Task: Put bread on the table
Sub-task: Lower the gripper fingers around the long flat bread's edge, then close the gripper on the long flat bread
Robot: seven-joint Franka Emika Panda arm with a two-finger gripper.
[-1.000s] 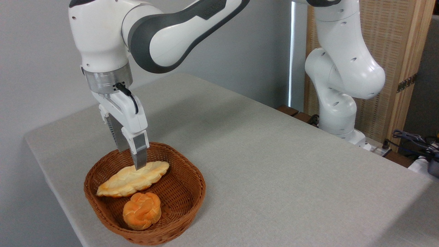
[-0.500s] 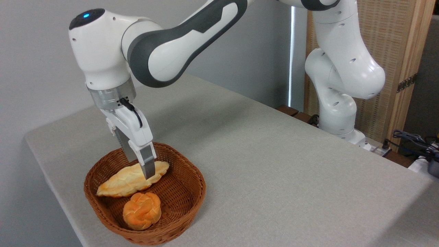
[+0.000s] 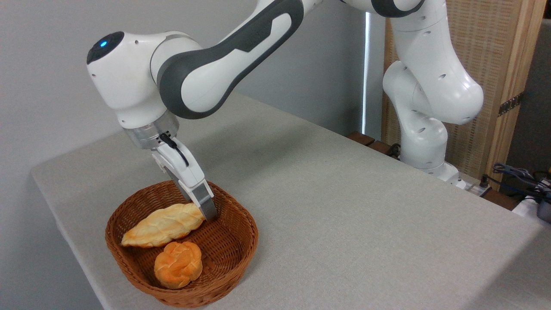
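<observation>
Camera view, fixed and looking down from the front corner: the grey fabric-topped surface (image 3: 344,215) fills most of what I can see, running from a rounded near-left corner back toward the wall. Behind its far right edge stands a wood-framed woven screen (image 3: 486,64), and some dark cables (image 3: 516,176) lie at the right margin.

Over the surface reaches the white and grey arm (image 3: 224,56), its base standing at the far right and its wrist tilted down to the left, with a small blue light showing on the last joint.

Near the front left corner sits the brown wicker basket (image 3: 241,241). The arm's hand (image 3: 206,211) is dipped inside it, slanting down and to the right, its tip low by the back-right wall.

The bread (image 3: 161,226) lies in the basket on the woven bottom, stretched from lower left to upper right. Its right-hand point meets the hand's near finger (image 3: 205,206), which covers the very end of the loaf. Only that one finger shows plainly from here, but the hand is apart, not pressed together on the loaf.

Smallest of all, the round orange bun (image 3: 178,263) rests in the basket's front part, just beside the bread and nearer to me.
</observation>
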